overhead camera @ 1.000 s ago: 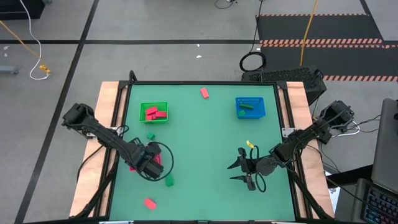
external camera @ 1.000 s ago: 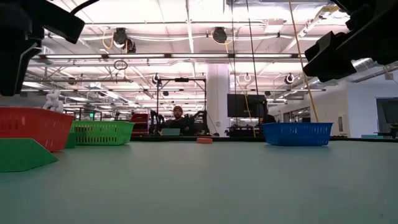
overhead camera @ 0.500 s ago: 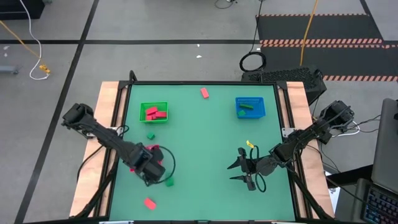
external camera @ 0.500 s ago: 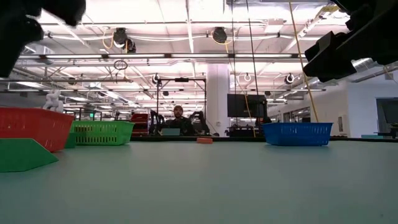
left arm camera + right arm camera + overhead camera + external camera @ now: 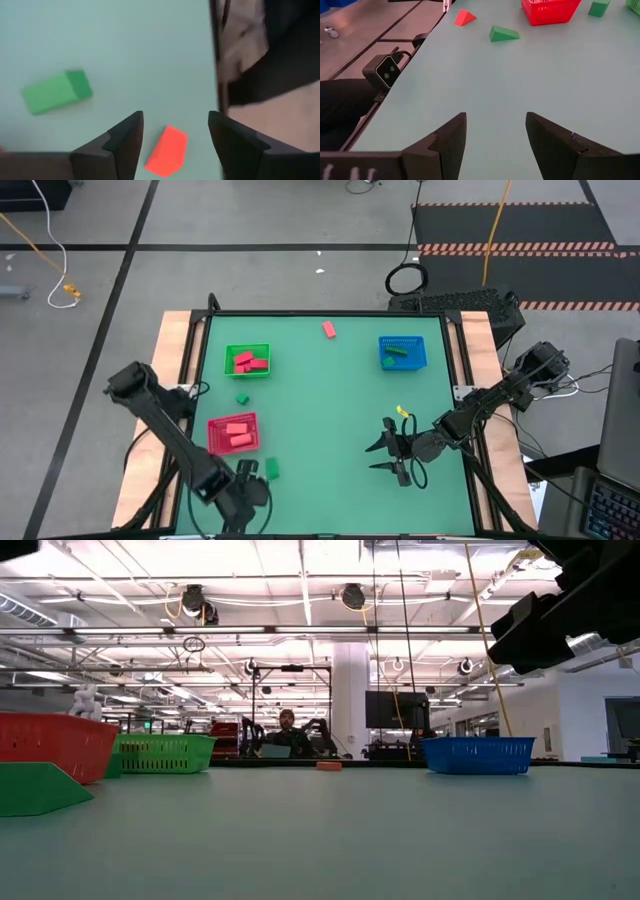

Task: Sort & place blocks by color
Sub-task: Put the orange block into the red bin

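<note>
Red block: on the mat, between and just ahead of the left claw's spread fingers, not gripped.
Green block: off to one side of that claw, apart.
Red tray: beyond the left claw, holding red blocks.
Right claw: spread, empty, waiting over bare mat.
Risk: block lies skewed near the table edge; an off-centre closure could knock it off.

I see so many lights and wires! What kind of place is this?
Probably a robot lab or workshop: a big hall with ceiling lights, a person at a laptop, and two robot arms over a green table of blocks.
</note>
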`<state>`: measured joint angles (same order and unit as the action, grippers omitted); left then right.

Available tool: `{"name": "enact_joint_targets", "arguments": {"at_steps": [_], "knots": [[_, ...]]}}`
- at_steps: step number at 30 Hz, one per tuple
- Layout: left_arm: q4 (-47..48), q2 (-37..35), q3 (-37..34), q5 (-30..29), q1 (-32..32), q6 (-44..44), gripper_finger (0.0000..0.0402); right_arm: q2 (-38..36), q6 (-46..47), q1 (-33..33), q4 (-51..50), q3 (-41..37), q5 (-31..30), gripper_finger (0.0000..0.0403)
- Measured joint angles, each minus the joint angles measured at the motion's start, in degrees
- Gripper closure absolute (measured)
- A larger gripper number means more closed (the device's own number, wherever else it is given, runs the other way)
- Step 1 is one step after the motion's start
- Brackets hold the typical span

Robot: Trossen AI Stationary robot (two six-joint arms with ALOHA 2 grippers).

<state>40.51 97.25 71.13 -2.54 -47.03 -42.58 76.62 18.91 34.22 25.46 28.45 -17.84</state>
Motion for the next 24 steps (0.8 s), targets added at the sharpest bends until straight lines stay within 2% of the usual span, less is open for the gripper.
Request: {"name": "enact_joint_targets", "arguments": {"at_steps": [8, 15, 19, 24], "knots": [[-0.16, 5.10, -0.04, 5.85, -3.57, 4.86, 0.0163, 0.00, 0.30, 0.00, 0.00, 0.00, 0.01, 0.0204], [0.98, 6.92, -0.02, 5.10, -5.36, 8.31, 0.0130, 0.00, -0.04, 0.00, -0.03, 0.00, -0.01, 0.0204], [1.85, 8.70, -0.02, 2.74, -5.52, 9.19, 0.0098, 0.00, -0.06, 0.00, -0.10, 0.00, -0.01, 0.0204], [2.03, 10.41, -0.02, 3.02, -5.35, 9.95, 0.0057, 0.00, -0.06, 0.00, -0.20, 0.00, -0.02, 0.0204]]}}
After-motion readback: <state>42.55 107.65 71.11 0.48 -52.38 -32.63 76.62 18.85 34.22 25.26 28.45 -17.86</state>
